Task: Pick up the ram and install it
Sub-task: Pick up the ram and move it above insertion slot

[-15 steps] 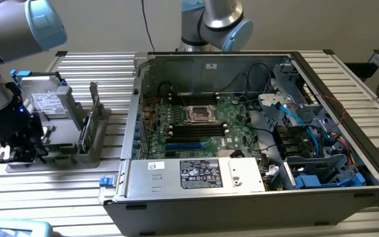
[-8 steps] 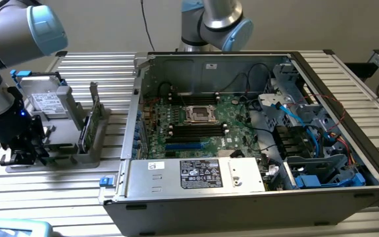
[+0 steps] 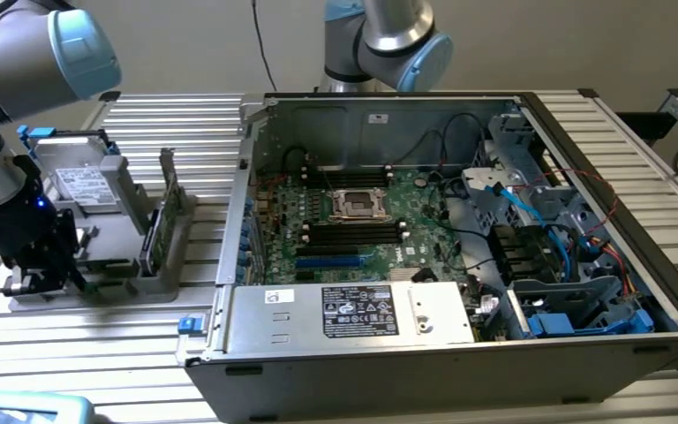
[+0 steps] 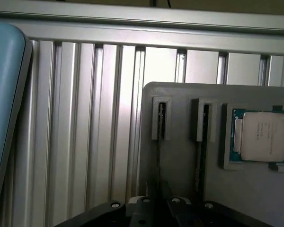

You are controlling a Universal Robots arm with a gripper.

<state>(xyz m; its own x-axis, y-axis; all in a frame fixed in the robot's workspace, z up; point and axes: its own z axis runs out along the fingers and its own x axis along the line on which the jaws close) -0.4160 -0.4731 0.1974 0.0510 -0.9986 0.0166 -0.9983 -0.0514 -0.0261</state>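
The ram (image 4: 159,163), a long, thin circuit-board stick that the wrist view shows edge-on as a dark line, stands in the outer of two narrow slots in a pale grey moulded holder block (image 4: 180,161). The black fingers (image 3: 40,269) are down at that block, near the middle of its outer edge. The wrist view places them over that outer slot. They are a little apart, but whether they are clamped on the stick I cannot tell. By my reading, the stick's long axis runs straight away from the fingers along the slot to a small grey post (image 4: 161,118) at the block's end, so they sit astride its thin edge rather than beside it.

A second dark stick (image 4: 201,156) stands parallel in the next slot, further in from the block's edge. Past it, a square silver processor (image 4: 262,137) lies in a blue-rimmed pocket of the same block. The block rests on a ribbed aluminium bench (image 4: 85,132).

In the exterior view a taller green card (image 3: 154,228) stands on edge at the block's case-side end. Near that end sits the grey steel case (image 3: 433,110), holding a green motherboard (image 3: 422,199) with long black memory slots (image 3: 351,234), well apart from the ram.
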